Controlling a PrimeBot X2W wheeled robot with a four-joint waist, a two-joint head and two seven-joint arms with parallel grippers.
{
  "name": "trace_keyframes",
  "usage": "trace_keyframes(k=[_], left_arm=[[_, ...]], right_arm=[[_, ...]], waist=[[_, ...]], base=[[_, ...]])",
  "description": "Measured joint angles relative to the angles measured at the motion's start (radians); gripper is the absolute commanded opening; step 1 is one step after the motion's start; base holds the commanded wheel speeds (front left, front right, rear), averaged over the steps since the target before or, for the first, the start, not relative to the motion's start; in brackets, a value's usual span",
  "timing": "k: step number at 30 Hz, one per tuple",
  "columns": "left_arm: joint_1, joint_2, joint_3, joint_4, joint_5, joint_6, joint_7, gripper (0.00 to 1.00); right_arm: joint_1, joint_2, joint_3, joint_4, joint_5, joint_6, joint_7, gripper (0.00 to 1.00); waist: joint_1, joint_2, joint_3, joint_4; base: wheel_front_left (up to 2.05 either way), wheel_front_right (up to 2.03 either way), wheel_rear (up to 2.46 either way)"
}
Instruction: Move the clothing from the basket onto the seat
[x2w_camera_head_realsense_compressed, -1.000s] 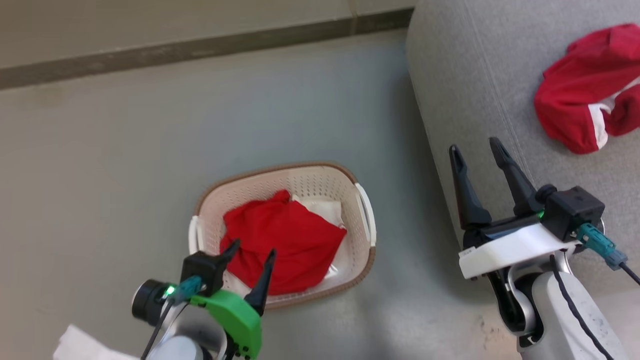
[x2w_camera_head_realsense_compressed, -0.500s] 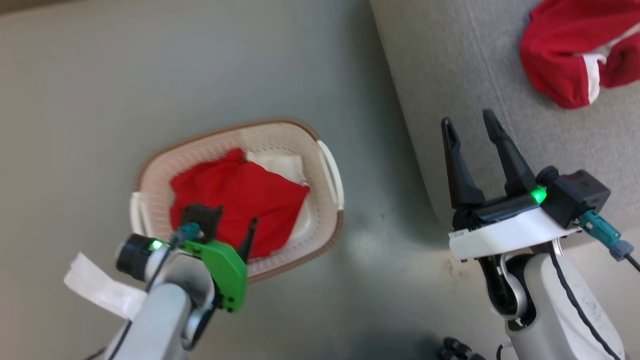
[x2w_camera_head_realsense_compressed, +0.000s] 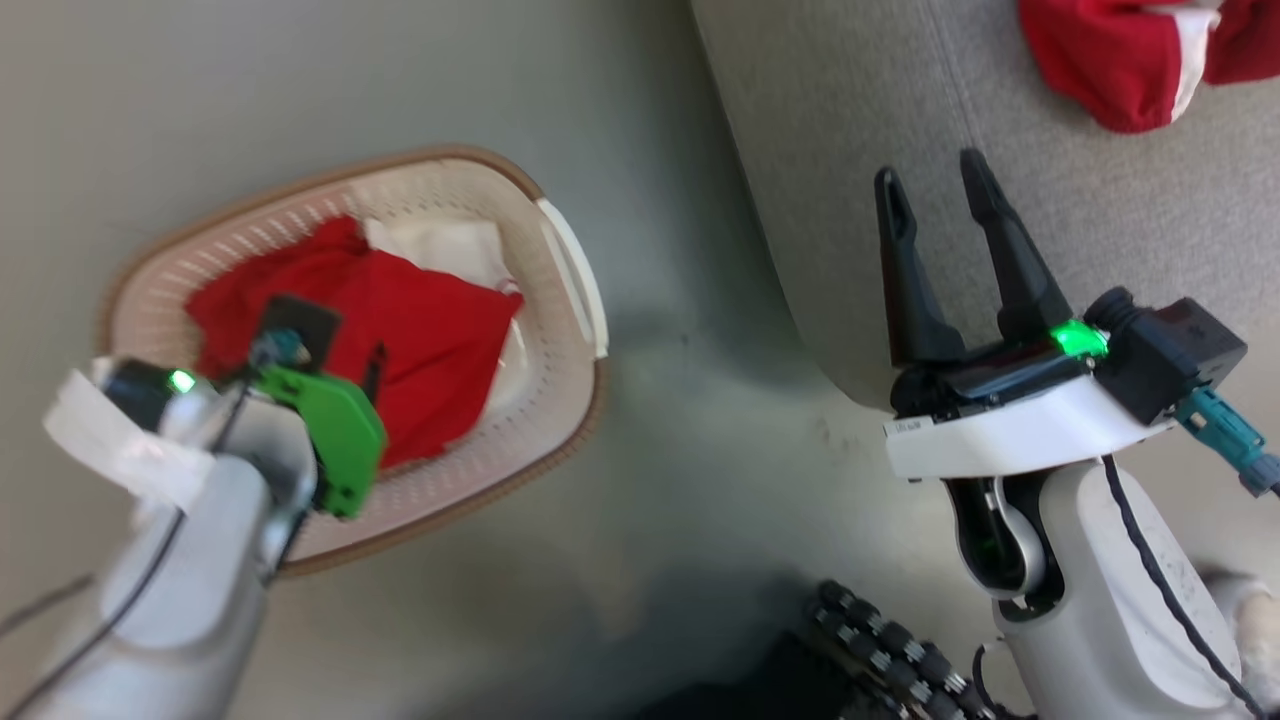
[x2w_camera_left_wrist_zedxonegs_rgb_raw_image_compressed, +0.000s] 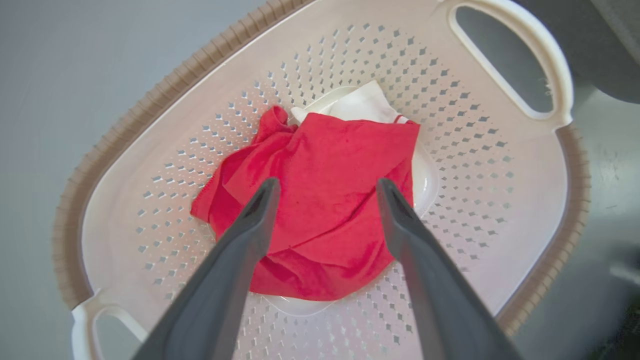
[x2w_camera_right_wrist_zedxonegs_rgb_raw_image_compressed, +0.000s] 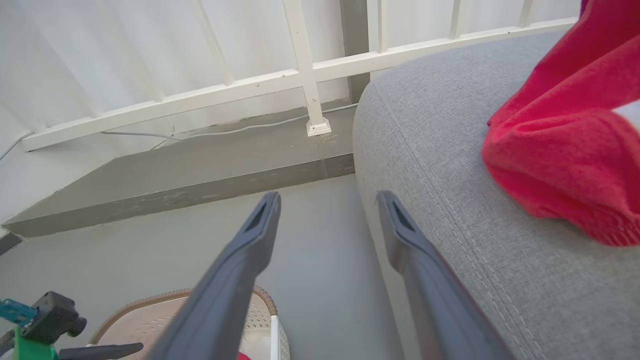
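Note:
The cream basket (x2w_camera_head_realsense_compressed: 548, 335) stands on the floor at the left, with a red garment (x2w_camera_head_realsense_compressed: 430, 320) crumpled inside over a white cloth (x2w_camera_head_realsense_compressed: 440, 245). My left gripper (x2w_camera_head_realsense_compressed: 335, 350) hangs open just above that garment (x2w_camera_left_wrist_zedxonegs_rgb_raw_image_compressed: 325, 200), one finger on each side of its middle, and grips nothing (x2w_camera_left_wrist_zedxonegs_rgb_raw_image_compressed: 327, 184). The basket wall (x2w_camera_left_wrist_zedxonegs_rgb_raw_image_compressed: 475, 165) rings the view. My right gripper (x2w_camera_head_realsense_compressed: 928, 172) is open and empty beside the rounded edge of the grey seat (x2w_camera_head_realsense_compressed: 1100, 230). A second red garment with a white panel (x2w_camera_head_realsense_compressed: 1100, 60) lies on the seat (x2w_camera_right_wrist_zedxonegs_rgb_raw_image_compressed: 450, 150), right of my right gripper (x2w_camera_right_wrist_zedxonegs_rgb_raw_image_compressed: 327, 196).
Grey floor (x2w_camera_head_realsense_compressed: 680, 450) separates the basket from the seat. Behind it are a raised grey step (x2w_camera_right_wrist_zedxonegs_rgb_raw_image_compressed: 200, 170) and a white railing (x2w_camera_right_wrist_zedxonegs_rgb_raw_image_compressed: 310, 75). A black roller wheel of my base is at the bottom. White wrapping (x2w_camera_head_realsense_compressed: 110, 440) sits on my left forearm.
The head camera has tilted and turned, shifting the whole picture. My left gripper has come down over the basket toward the red garment. The right gripper stays open by the seat.

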Motion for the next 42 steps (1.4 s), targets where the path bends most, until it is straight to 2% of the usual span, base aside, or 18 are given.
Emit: trace_keyframes(k=[5, 13, 21, 23, 30, 35, 36, 37, 38, 42], left_arm=[[-0.062, 0.027, 0.003, 0.05, 0.041, 0.0, 0.007, 1.0], [-0.102, 0.033, -0.002, 0.124, 0.057, 0.005, 0.007, 1.0], [-0.147, 0.047, 0.033, 0.232, 0.057, 0.052, 0.072, 1.0], [-0.158, 0.046, 0.037, 0.256, 0.057, 0.055, 0.081, 1.0], [-0.182, 0.041, 0.083, 0.339, 0.041, 0.112, 0.125, 1.0], [-0.202, 0.028, 0.1, 0.372, 0.02, 0.123, 0.143, 1.0], [-0.206, 0.027, 0.102, 0.375, 0.02, 0.123, 0.147, 0.84], [-0.209, 0.026, 0.101, 0.377, 0.02, 0.123, 0.148, 0.36], [-0.213, 0.025, 0.101, 0.379, 0.02, 0.123, 0.147, 0.0], [-0.232, 0.023, 0.1, 0.394, 0.02, 0.123, 0.146, 0.0]], right_arm=[[-0.042, 0.007, 0.016, 0.007, 0.017, 0.001, -0.017, 1.0], [-0.059, 0.012, 0.026, 0.039, 0.034, 0.0, -0.026, 1.0], [-0.082, 0.014, 0.05, 0.046, 0.064, -0.001, -0.037, 1.0], [-0.082, 0.014, 0.049, 0.046, 0.065, -0.009, -0.037, 1.0], [-0.082, 0.014, 0.047, 0.049, 0.07, -0.018, -0.038, 1.0], [-0.084, 0.014, 0.052, 0.046, 0.086, -0.018, -0.038, 1.0], [-0.086, 0.014, 0.051, 0.044, 0.086, -0.019, -0.038, 1.0], [-0.09, 0.015, 0.051, 0.043, 0.086, -0.023, -0.038, 1.0], [-0.096, 0.014, 0.051, 0.041, 0.086, -0.024, -0.038, 1.0], [-0.099, 0.014, 0.051, 0.035, 0.086, -0.025, -0.039, 1.0]], waist=[[-0.0001, 0.0, 0.07, -0.033], [0.0, 0.0, 0.131, -0.079], [-0.0001, 0.0, 0.171, -0.113], [-0.0001, 0.0, 0.18, -0.118], [-0.0001, 0.0, 0.196, -0.121], [-0.0002, 0.0, 0.201, -0.119], [-0.0001, 0.0, 0.203, -0.118], [-0.0001, 0.0, 0.204, -0.118], [-0.0001, 0.0, 0.205, -0.117], [-0.0001, 0.0, 0.209, -0.115]], base=[[0.0, 0.0, 0.0], [0.0, 0.0, 0.0], [0.0, 0.0, 0.0], [0.0, 0.0, 0.0], [0.0, 0.0, 0.0], [0.0, 0.0, 0.0], [0.0, 0.0, 0.0], [0.0, 0.0, 0.0], [0.0, 0.0, 0.0], [0.0, 0.0, 0.0]])
